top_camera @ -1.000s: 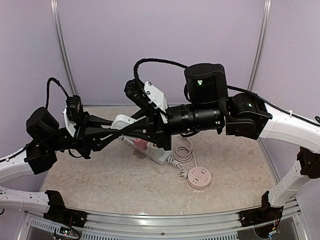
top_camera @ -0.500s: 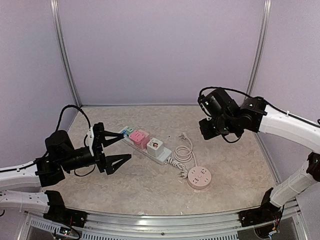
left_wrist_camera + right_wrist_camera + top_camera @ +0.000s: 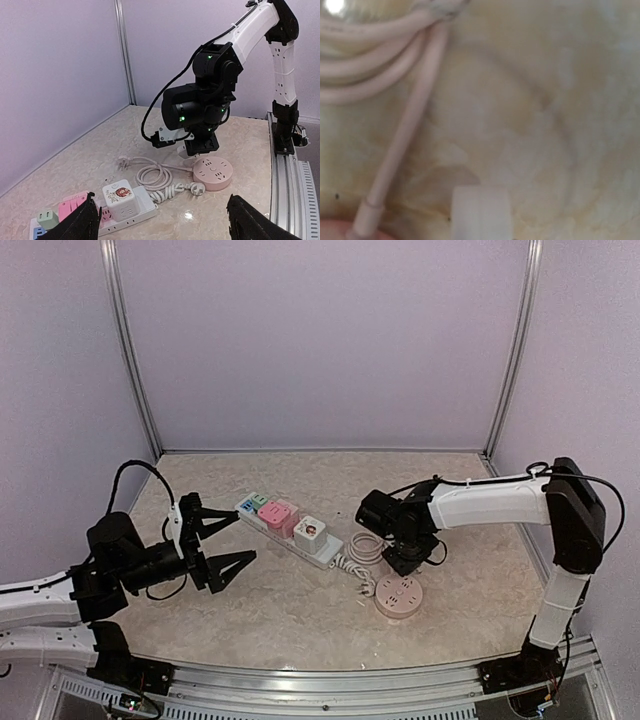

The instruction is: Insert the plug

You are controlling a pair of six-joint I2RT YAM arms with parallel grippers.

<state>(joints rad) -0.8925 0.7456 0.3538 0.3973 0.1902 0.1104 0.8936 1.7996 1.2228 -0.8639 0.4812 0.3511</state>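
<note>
A white plug [image 3: 198,187] on a wound cord lies on the table beside the round pink socket [image 3: 213,172] [image 3: 398,595]. A second plug [image 3: 122,161] ends the loose cable coil [image 3: 368,545]. My right gripper [image 3: 402,562] points down just behind the pink socket. Its fingertips [image 3: 481,212] are closed on a small white object, just above the tabletop. My left gripper [image 3: 235,538] hovers open, low on the left, facing the white power strip [image 3: 318,552] and holding nothing.
The power strip carries a white cube adapter [image 3: 120,197], a pink one [image 3: 278,516] and a green one [image 3: 256,502]. A thin cable [image 3: 410,135] runs under the right gripper. Purple walls close in the back and sides, and a metal rail [image 3: 330,680] runs along the near edge.
The left gripper has opened wide and dropped lower. The right arm has swung away from the camera and come down to the table beside the pink socket.
</note>
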